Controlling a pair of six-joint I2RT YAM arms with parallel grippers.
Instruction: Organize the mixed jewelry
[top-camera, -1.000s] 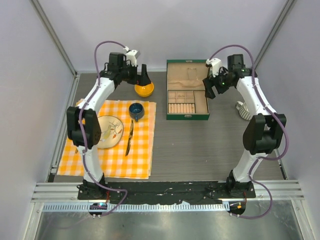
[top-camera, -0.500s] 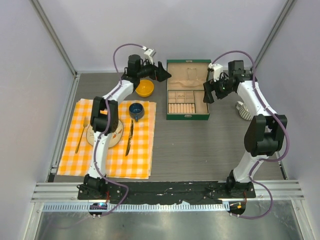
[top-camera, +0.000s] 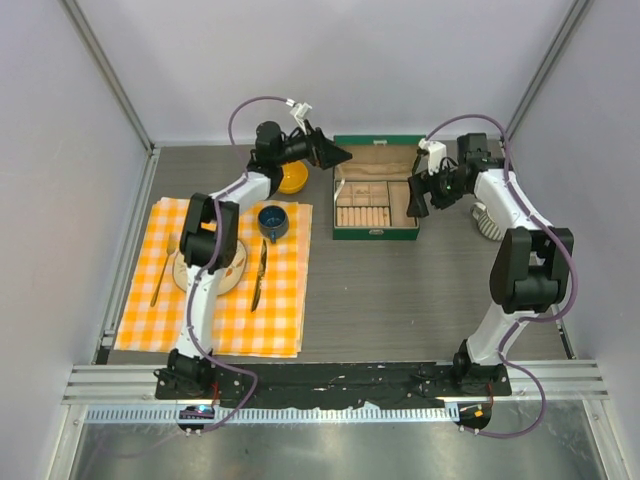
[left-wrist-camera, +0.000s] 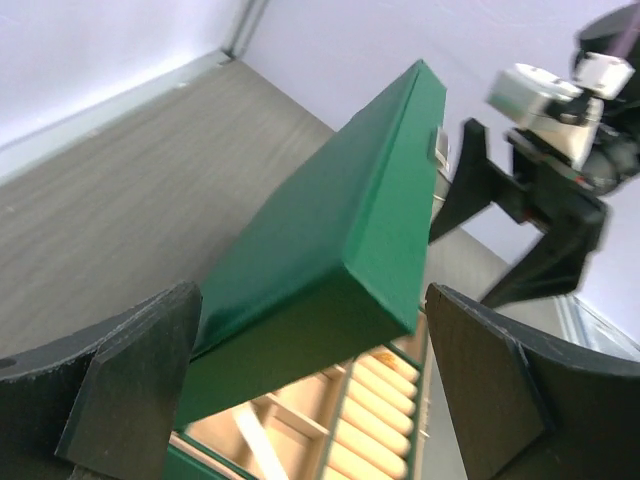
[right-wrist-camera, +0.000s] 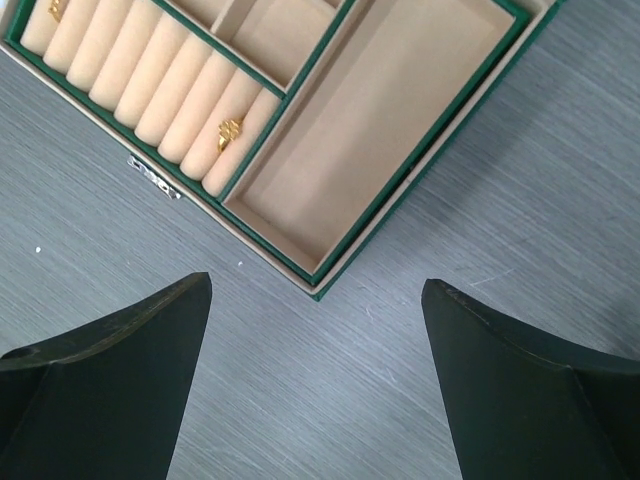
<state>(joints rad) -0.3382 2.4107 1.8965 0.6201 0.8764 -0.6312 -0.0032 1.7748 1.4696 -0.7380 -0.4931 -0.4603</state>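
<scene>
Across the grey table (top-camera: 400, 300), an orange checked cloth (top-camera: 285, 320) covers the left side and carries a blue cup (top-camera: 272, 220) and a knife (top-camera: 258, 275). Green jewelry box (top-camera: 375, 233) at centre back, just right of the cloth. Its lid (left-wrist-camera: 330, 240) is tilted, partway up over the trays.

Left gripper (left-wrist-camera: 308, 290): fingers spread wide, lid edge between them, one finger clear of it; no pinch.

Right gripper (right-wrist-camera: 315, 283): fingers spread, nothing between, over bare table just off a box corner.

Beige ring rolls (right-wrist-camera: 150, 70) fill one tray. Gold ring (right-wrist-camera: 230, 130) tucked between two rolls, near the end beside the long compartment. Second gold piece (right-wrist-camera: 57, 10) at the far end, partly cut off.
</scene>
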